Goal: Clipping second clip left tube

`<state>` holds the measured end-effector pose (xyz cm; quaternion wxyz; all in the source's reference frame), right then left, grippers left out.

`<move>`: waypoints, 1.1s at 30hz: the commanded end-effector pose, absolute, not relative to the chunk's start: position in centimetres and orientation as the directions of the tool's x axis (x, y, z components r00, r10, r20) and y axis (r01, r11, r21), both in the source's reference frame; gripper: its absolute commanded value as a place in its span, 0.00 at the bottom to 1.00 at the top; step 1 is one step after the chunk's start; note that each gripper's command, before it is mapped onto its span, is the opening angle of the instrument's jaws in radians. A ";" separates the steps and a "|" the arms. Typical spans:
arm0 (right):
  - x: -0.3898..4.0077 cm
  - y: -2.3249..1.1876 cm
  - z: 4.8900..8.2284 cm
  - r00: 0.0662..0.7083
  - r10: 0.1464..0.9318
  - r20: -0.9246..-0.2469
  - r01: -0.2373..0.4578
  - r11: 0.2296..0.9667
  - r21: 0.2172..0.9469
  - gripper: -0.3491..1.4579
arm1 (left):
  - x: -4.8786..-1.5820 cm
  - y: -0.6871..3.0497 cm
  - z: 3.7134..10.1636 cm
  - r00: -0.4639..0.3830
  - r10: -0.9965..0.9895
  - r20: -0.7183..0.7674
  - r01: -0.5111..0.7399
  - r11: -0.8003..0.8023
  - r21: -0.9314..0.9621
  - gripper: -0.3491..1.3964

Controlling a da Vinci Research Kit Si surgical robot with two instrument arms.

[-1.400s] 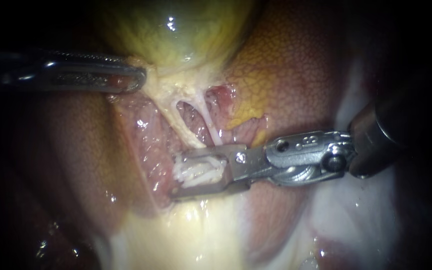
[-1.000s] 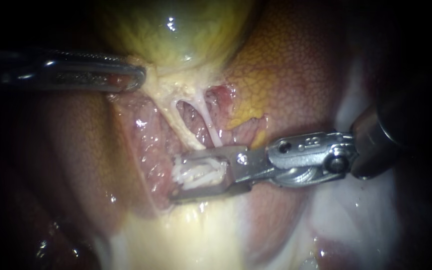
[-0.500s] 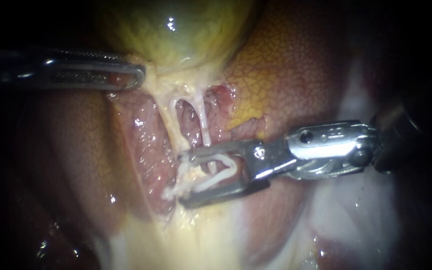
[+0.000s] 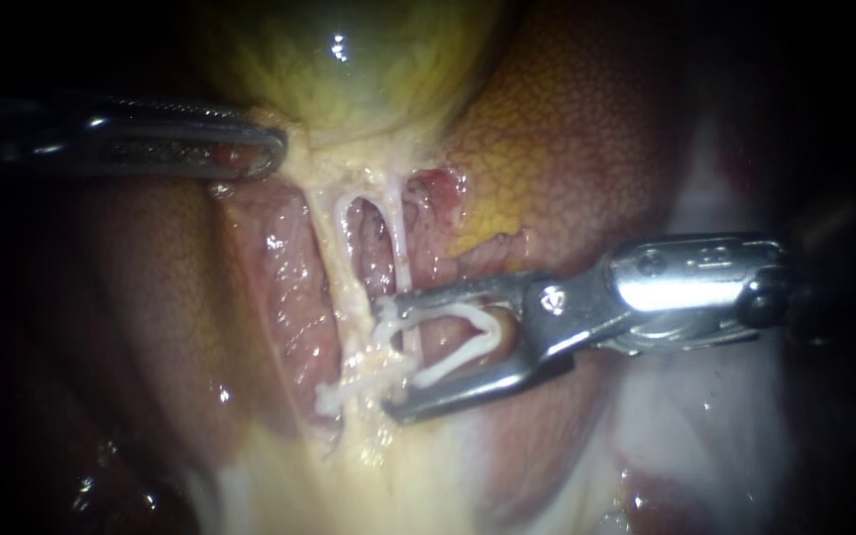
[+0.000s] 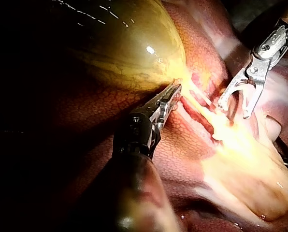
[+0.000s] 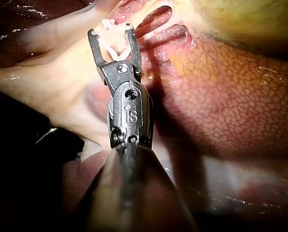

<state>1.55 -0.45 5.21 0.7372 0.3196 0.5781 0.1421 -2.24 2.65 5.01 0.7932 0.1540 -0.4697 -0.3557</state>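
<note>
The left tool (image 4: 274, 157) has its jaws closed on the lower edge of the gallbladder (image 4: 349, 69). The right tool (image 4: 385, 359) has its jaws apart, and a white clip (image 4: 453, 365) lies looped between them. Another white clip is already on the left tube (image 4: 337, 258), which runs down from the gallbladder just beside the right tube (image 4: 398, 248).

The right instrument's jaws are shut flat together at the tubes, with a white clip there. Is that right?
No: the right instrument has its jaws open, a clear gap showing in the endoscope view. They are at the tubes, with the white clip in that gap.
</note>
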 end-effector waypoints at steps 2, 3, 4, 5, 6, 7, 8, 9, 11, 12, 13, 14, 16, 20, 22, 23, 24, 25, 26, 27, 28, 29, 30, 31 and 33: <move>1.55 -0.46 5.22 0.291 0.579 -0.762 0.161 0.755 0.635 0.43 | -2.24 2.65 5.01 0.306 -0.709 0.636 0.419 0.700 0.578 0.00; 1.54 -0.46 5.23 0.292 0.578 -0.762 0.162 0.755 0.635 0.43 | -2.24 2.65 5.01 0.306 -0.709 0.636 0.419 0.700 0.578 0.00; 1.54 -0.46 5.24 0.292 0.578 -0.762 0.162 0.756 0.635 0.43 | -2.24 2.65 5.01 0.306 -0.709 0.636 0.419 0.700 0.578 0.00; 1.54 -0.46 5.25 0.292 0.577 -0.763 0.162 0.756 0.634 0.43 | -2.24 2.65 5.01 0.306 -0.709 0.636 0.419 0.700 0.578 0.00; 1.54 -0.47 5.26 0.292 0.576 -0.763 0.163 0.756 0.634 0.43 | -2.24 2.65 5.01 0.306 -0.709 0.636 0.419 0.700 0.578 0.00; 1.54 -0.47 5.27 0.292 0.576 -0.764 0.163 0.757 0.633 0.43 | -2.24 2.65 5.01 0.306 -0.709 0.636 0.419 0.700 0.578 0.00; 1.54 -0.47 5.29 0.292 0.575 -0.764 0.163 0.757 0.633 0.43 | -2.24 2.65 5.01 0.306 -0.709 0.636 0.419 0.700 0.578 0.00; 1.54 -0.48 5.30 0.292 0.575 -0.764 0.163 0.758 0.632 0.43 | -2.24 2.65 5.01 0.306 -0.709 0.636 0.419 0.700 0.578 0.00; 1.55 -0.49 5.35 0.293 0.573 -0.766 0.163 0.759 0.630 0.43 | -2.24 2.65 5.01 0.306 -0.709 0.636 0.419 0.700 0.578 0.00; 1.55 -0.49 5.37 0.290 0.572 -0.767 0.163 0.760 0.629 0.43 | -2.24 2.65 5.01 0.306 -0.709 0.636 0.419 0.700 0.578 0.00; 1.55 -0.50 5.40 0.291 0.571 -0.768 0.163 0.761 0.628 0.43 | -2.24 2.65 5.01 0.306 -0.709 0.636 0.419 0.700 0.578 0.00; 1.55 -0.51 5.42 0.291 0.570 -0.769 0.163 0.762 0.627 0.43 | -2.24 2.65 5.01 0.306 -0.709 0.636 0.419 0.700 0.578 0.00; 1.55 -0.52 5.48 0.294 0.567 -0.770 0.163 0.764 0.625 0.43 | -2.24 2.65 5.01 0.306 -0.709 0.636 0.419 0.700 0.578 0.00; 1.55 -0.51 5.57 0.295 0.564 -0.771 0.162 0.766 0.622 0.43 | -2.24 2.65 5.01 0.306 -0.709 0.636 0.419 0.700 0.578 0.00; 1.55 -0.49 5.61 0.295 0.563 -0.772 0.162 0.767 0.621 0.43 | -2.24 2.65 5.01 0.306 -0.709 0.636 0.419 0.700 0.578 0.00; 1.55 -0.48 5.63 0.295 0.562 -0.772 0.161 0.767 0.621 0.43 | -2.24 2.65 5.01 0.306 -0.709 0.636 0.419 0.700 0.578 0.00; 1.55 -0.48 5.65 0.296 0.562 -0.773 0.161 0.768 0.620 0.43 | -2.24 2.65 5.01 0.306 -0.709 0.636 0.419 0.700 0.578 0.00; 1.55 -0.47 5.67 0.296 0.562 -0.773 0.161 0.768 0.620 0.43 | -2.24 2.65 5.01 0.306 -0.709 0.636 0.419 0.700 0.578 0.00; 1.55 -0.46 5.69 0.295 0.556 -0.777 0.162 0.772 0.615 0.43 | -2.24 2.65 5.01 0.306 -0.709 0.636 0.419 0.700 0.578 0.00; 1.55 -0.46 5.70 0.295 0.556 -0.777 0.162 0.772 0.614 0.43 | -2.24 2.65 5.01 0.306 -0.709 0.636 0.419 0.700 0.578 0.00; 1.56 -0.46 5.73 0.295 0.555 -0.777 0.162 0.773 0.614 0.43 | -2.24 2.65 5.01 0.306 -0.709 0.636 0.419 0.700 0.578 0.00; 1.57 -0.45 5.76 0.296 0.559 -0.774 0.159 0.770 0.617 0.43 | -2.24 2.65 5.01 0.306 -0.709 0.636 0.419 0.700 0.578 0.00; 1.57 -0.45 5.78 0.296 0.559 -0.775 0.159 0.771 0.617 0.43 | -2.24 2.65 5.01 0.306 -0.709 0.636 0.419 0.700 0.578 0.00; 1.58 -0.45 5.80 0.296 0.558 -0.775 0.158 0.772 0.616 0.43 | -2.24 2.65 5.01 0.306 -0.709 0.636 0.420 0.700 0.578 0.00; 1.59 -0.44 5.85 0.298 0.561 -0.773 0.156 0.770 0.619 0.43 | -2.24 2.65 5.01 0.306 -0.709 0.636 0.420 0.700 0.578 0.00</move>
